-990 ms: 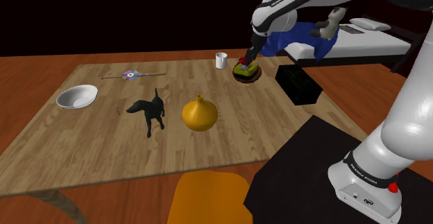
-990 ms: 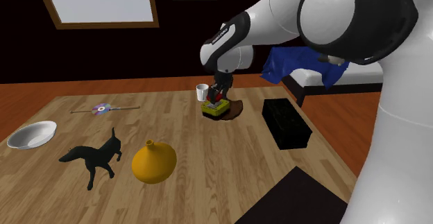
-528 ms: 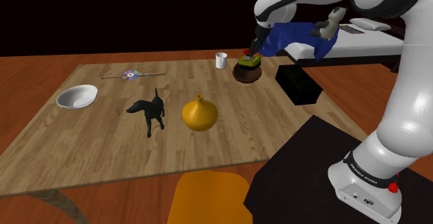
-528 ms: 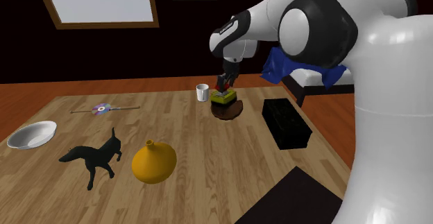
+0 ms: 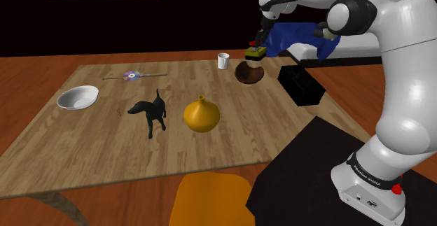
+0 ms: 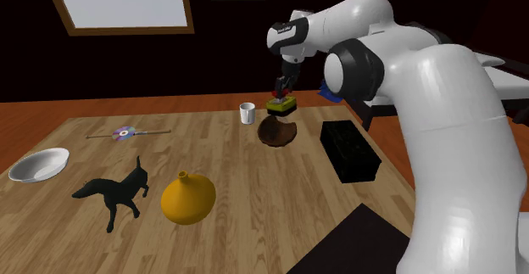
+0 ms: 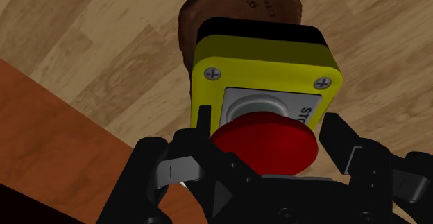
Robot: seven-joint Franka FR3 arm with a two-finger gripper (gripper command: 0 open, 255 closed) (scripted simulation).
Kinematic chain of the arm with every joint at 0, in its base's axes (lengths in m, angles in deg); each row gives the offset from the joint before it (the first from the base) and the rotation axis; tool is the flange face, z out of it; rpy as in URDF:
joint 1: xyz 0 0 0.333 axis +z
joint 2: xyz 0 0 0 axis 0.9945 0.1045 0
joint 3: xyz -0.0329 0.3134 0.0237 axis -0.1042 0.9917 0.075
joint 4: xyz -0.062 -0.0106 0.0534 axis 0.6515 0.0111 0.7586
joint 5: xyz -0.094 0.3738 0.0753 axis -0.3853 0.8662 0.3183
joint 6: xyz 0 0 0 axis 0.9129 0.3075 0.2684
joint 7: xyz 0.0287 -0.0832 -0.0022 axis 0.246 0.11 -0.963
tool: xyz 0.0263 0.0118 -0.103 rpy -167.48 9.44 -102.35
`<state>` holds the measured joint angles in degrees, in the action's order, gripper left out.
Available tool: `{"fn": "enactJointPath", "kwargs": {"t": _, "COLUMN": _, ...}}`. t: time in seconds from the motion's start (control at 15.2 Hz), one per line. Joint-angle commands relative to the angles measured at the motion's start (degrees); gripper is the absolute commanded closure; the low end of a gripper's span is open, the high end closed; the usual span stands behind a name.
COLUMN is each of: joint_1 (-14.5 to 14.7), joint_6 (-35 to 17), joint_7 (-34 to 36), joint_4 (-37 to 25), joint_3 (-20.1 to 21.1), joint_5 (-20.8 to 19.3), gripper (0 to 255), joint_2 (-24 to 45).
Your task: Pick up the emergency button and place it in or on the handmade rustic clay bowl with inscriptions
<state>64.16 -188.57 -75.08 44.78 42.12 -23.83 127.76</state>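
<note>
Gripper (image 7: pixel 266 136) is clamped on the button (image 7: pixel 260 66), hanging over the bowl (image 7: pixel 239 1). I'd lower it straight, centred, then release.

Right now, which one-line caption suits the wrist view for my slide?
Black gripper clasps a red-capped yellow emergency button above a brown inscribed bowl on the wooden table.

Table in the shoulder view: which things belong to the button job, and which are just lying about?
In the job: emergency button, held by the gripper; brown clay bowl beneath it.
Lying about: white cup, white dish, black dog figure, orange vase, disc, black box.
</note>
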Motion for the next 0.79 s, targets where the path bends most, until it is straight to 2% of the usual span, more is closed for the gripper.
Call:
{"fn": "enactJointPath", "kwargs": {"t": 0.0, "joint_1": -1.2, "joint_6": 2.45, "joint_7": -0.34, "joint_4": -6.74, "joint_3": 0.14, "joint_5": 0.18, "gripper": 255, "joint_2": 4.31}}
{"fn": "enactJointPath", "kwargs": {"t": 0.73, "joint_1": -1.09, "joint_6": -4.17, "joint_7": -1.43, "joint_4": -2.52, "joint_3": 0.52, "joint_5": 0.81, "gripper": 255, "joint_2": 6.78}}
